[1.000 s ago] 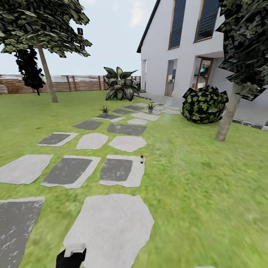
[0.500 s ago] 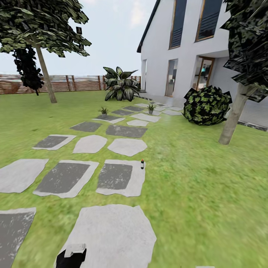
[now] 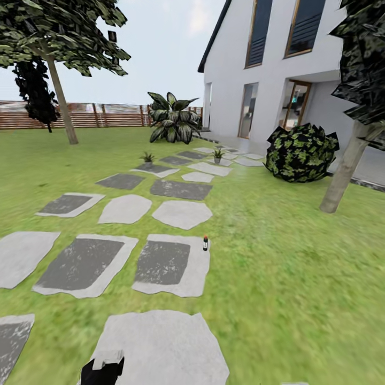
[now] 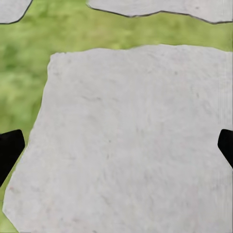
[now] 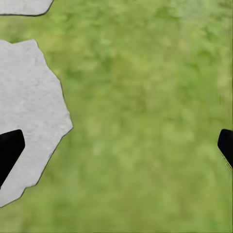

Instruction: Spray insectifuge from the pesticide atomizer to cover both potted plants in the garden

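Near the middle of the head view, the small dark atomizer bottle with red cap stands untouched on a grey stepping stone, both small grey-potted green rosette plants wait unsprayed in the upper middle, and both grippers hang with fingers wide apart, holding nothing.

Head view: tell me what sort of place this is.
A house's garden, by the look of it: green lawn crossed by grey stepping stones, a slatted wooden fence at the far edge, and a white house beside trees and shrubs.

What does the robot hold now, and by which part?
Nothing. Both grippers, left and right, are open and empty; the atomizer stands far ahead on a stepping stone.
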Robot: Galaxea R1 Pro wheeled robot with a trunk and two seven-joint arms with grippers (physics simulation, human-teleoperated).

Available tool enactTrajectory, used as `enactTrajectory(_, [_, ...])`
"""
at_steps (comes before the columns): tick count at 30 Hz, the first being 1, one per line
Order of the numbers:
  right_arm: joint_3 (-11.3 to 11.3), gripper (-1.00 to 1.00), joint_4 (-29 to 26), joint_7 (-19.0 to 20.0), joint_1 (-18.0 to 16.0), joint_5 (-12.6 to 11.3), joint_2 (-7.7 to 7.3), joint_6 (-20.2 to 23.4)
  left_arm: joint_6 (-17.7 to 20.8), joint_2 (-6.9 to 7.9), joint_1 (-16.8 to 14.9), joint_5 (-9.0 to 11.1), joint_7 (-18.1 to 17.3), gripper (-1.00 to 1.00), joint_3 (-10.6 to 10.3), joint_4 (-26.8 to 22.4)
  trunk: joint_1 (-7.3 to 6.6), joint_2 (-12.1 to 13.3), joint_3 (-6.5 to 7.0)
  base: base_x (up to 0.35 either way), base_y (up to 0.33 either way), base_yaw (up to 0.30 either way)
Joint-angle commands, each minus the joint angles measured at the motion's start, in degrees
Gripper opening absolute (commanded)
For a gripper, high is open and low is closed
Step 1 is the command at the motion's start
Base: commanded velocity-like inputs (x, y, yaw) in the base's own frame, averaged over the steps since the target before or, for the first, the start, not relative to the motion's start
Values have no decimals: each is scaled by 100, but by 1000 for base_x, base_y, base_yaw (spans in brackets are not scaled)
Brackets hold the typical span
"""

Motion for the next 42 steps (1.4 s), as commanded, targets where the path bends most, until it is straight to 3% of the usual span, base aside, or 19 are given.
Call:
enactTrajectory(1, [-2, 100, 4, -2, -3, 1, 0, -17, -19, 0, -3, 2, -1, 100, 15, 5, 3, -2, -5, 339, 0, 0])
enactTrajectory(18, [-1, 100, 12, -2, -3, 1, 0, -17, -20, -7, -3, 4, -1, 100, 15, 5, 3, -2, -5, 329, 52, -18])
enactTrajectory(42, [2, 100, 12, -2, -3, 1, 0, -17, -20, -7, -3, 3, -1, 100, 15, 5, 3, -2, -5, 256, 234, -251])
